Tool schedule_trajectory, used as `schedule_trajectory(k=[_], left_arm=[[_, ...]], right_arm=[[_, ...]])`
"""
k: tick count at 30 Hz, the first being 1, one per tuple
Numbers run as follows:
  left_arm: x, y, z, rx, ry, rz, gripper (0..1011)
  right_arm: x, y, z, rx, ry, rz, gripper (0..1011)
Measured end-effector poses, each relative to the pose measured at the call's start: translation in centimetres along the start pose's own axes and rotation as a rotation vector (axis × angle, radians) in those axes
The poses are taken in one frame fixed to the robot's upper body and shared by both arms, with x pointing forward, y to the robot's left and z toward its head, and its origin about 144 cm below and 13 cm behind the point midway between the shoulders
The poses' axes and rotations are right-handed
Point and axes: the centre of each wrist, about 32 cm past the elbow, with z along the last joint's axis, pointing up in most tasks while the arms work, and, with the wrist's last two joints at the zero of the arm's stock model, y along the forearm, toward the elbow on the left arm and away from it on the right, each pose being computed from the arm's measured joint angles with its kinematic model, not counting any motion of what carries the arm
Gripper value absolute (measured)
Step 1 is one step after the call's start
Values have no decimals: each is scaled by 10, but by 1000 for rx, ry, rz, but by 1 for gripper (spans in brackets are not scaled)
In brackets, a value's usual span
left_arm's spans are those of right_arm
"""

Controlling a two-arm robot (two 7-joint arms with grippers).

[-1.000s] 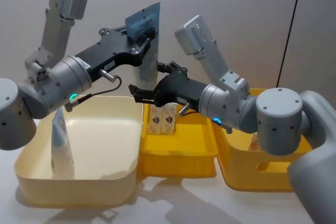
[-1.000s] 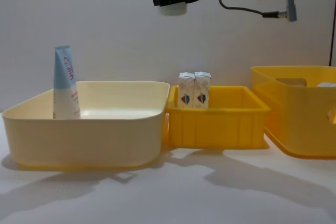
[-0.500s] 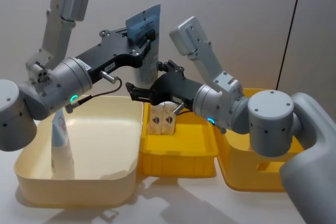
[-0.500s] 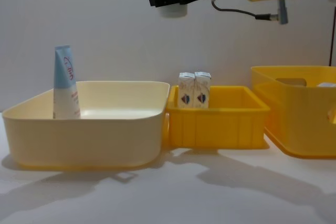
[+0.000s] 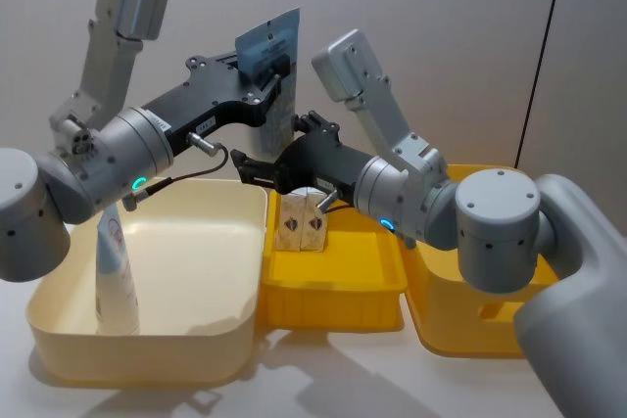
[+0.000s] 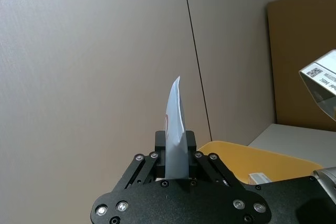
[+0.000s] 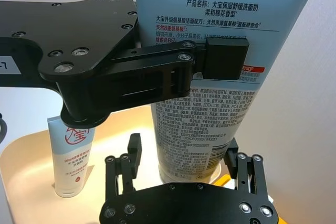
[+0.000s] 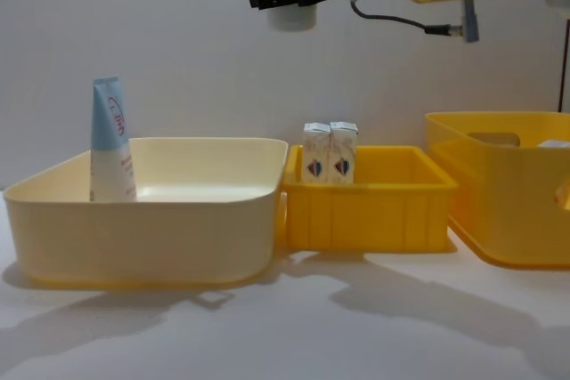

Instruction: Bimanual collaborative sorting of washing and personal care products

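The big cream bin [image 5: 196,271] and the yellow bins [image 5: 333,286] look like smooth, shiny plastic. The left pincer [image 7: 220,59] is dull black metal with small silver screws, and it holds a smooth plastic squeeze tube covered in print. The little cartons [image 8: 329,153] look like matt paper card, and the table [image 8: 294,327] is plain and matt.

**A bare robot test room**

Plain grey wall panels [image 5: 441,7] with a dark seam, a white surface [image 8: 356,327], and plastic sorting bins, one cream [image 8: 142,220] at 9 o'clock and yellow ones [image 8: 374,206] toward 3 o'clock, suggest a lab setup rather than a home.
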Motion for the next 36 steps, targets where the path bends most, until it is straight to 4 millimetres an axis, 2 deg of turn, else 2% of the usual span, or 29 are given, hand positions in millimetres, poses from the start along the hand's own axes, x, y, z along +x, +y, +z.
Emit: schedule_trajectory(k=[4, 8, 12, 24, 36], left_arm=[[0, 0, 0, 0, -1, 0, 201], [0, 0, 0, 0, -2, 1, 200], [0, 0, 0, 0, -3, 1, 201], [0, -1, 0, 0, -3, 1, 200], [0, -1, 0, 1, -3, 1, 200]], right_arm=[[0, 0, 0, 1, 1, -1, 882], [-1, 1, 0, 2, 2, -1, 744], [-1, 1, 0, 3, 3, -1, 694], [-1, 2, 0, 5, 4, -2, 647], [-1, 2, 0, 5, 5, -3, 647]])
